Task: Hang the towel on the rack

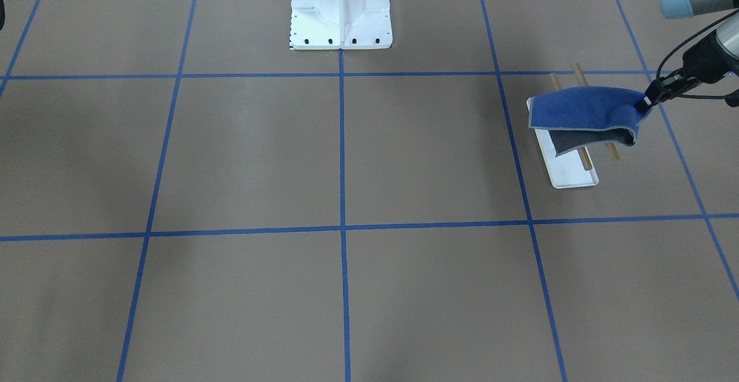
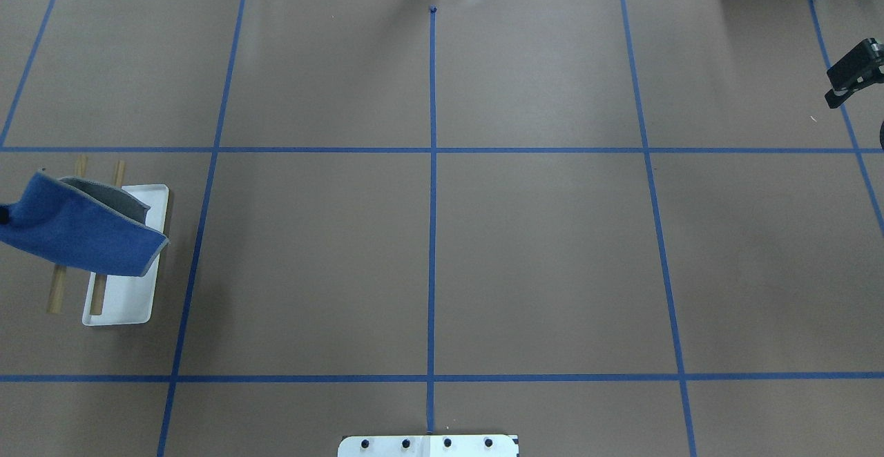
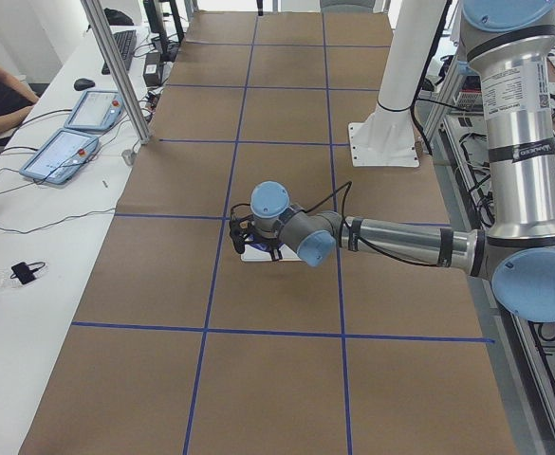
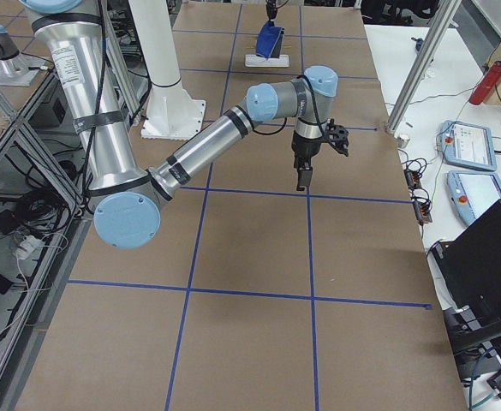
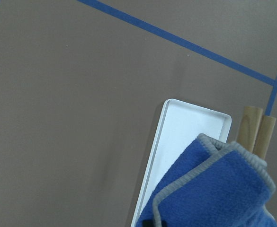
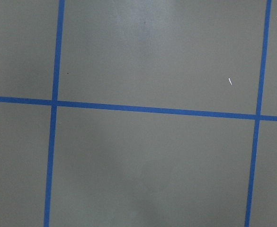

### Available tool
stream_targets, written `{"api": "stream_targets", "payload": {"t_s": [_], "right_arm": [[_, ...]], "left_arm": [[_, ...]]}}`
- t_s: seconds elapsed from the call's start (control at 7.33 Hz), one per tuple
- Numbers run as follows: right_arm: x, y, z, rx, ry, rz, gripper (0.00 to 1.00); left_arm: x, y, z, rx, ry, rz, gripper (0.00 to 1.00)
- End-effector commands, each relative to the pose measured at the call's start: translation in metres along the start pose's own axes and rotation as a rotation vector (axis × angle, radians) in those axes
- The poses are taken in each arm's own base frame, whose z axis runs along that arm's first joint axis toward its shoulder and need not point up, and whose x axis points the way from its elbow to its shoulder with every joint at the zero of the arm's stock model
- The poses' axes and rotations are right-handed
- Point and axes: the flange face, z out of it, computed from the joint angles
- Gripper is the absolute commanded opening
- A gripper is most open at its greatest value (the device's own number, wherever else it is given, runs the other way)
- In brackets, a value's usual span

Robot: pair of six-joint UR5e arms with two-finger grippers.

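Royal-blue soft cloth towel [image 1: 583, 108] with a light grey stitched edge is hanging from my left gripper [image 1: 646, 103], whose fingers are pinching one corner of it. I am holding the towel over the small rack [image 1: 571, 175], a flat white rectangular tray base carrying two parallel tan wooden rods [image 2: 56, 291]. The cloth is spanning both rods crosswise, and its darker grey underside is showing along the far edge. I cannot tell whether it is touching the rods. The rack is standing at the left end of the brown paper-covered table [image 1: 433, 151], which is marked with blue tape lines [image 1: 342, 151]. My right gripper [image 2: 855, 74] is hanging over the far right of the table, well apart from the rack. I cannot tell whether it is parted or closed.
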Motion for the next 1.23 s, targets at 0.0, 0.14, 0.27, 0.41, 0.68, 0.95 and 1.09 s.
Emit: {"api": "stream_targets", "payload": {"t_s": [0.0,0.14,0.27,0.41,0.68,0.95,1.09], "right_arm": [[0.024,0.010,0.018,-0.025,0.030,0.038,1.00],[0.034,0.010,0.018,0.011,0.025,0.035,1.00],[0.048,0.005,0.027,0.009,0.025,0.055,1.00],[0.058,-0.003,0.033,0.006,0.030,0.071,1.00],[0.090,-0.007,0.036,-0.007,0.037,0.032,1.00],[0.135,-0.013,0.048,-0.043,0.035,-0.015,1.00],[0.161,-0.022,0.061,-0.034,0.031,0.016,1.00]], "left_arm": [[-0.023,-0.003,0.005,0.051,-0.056,0.043,0.98],[-0.030,-0.009,0.009,0.076,-0.081,0.035,0.98],[-0.033,-0.016,0.013,0.094,-0.098,0.032,0.98],[-0.028,-0.027,0.011,0.137,-0.115,0.037,0.98],[-0.048,-0.076,-0.005,0.187,-0.162,0.102,0.98],[-0.066,-0.114,-0.051,0.167,-0.261,0.363,0.98],[-0.068,-0.126,-0.075,0.167,-0.298,0.479,0.98]]}}
